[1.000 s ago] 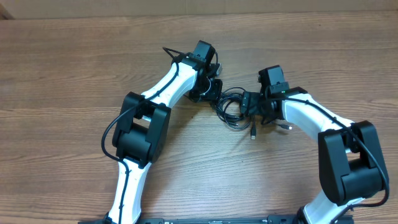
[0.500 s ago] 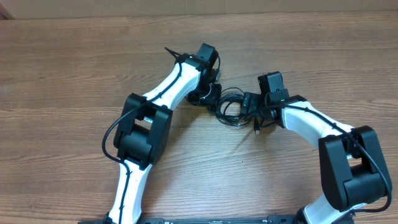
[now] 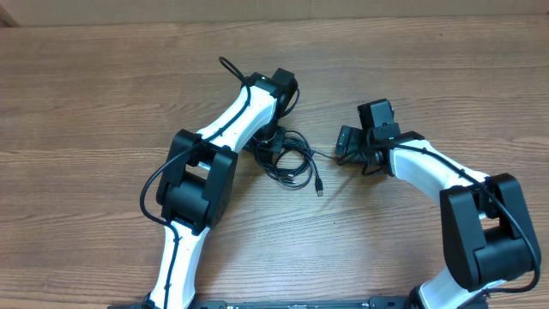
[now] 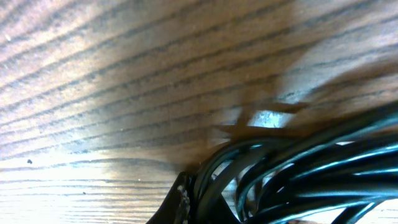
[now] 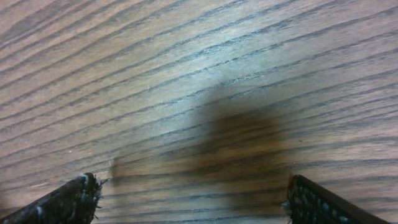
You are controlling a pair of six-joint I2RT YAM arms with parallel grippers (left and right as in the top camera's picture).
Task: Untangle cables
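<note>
The cables (image 3: 292, 163) lie as a loose black tangle of loops on the wooden table, with one plug end (image 3: 319, 185) trailing toward the front. My left gripper (image 3: 273, 144) sits at the tangle's left edge, shut on the cords. In the left wrist view, the glossy black cables (image 4: 298, 180) bunch against one dark fingertip (image 4: 179, 202). My right gripper (image 3: 345, 144) stands to the right of the tangle, apart from it and open. In the right wrist view, its fingertips (image 5: 81, 196) are spread wide, with only bare wood between them.
The wooden table (image 3: 86, 103) stretches around both arms. The left arm's own thick cable (image 3: 232, 69) loops up behind its wrist. A pale wall edge runs along the back of the table.
The right gripper has stayed wide open. The left gripper has pulled the cables leftward and toward the front, away from the right gripper; a plug end now trails free.
</note>
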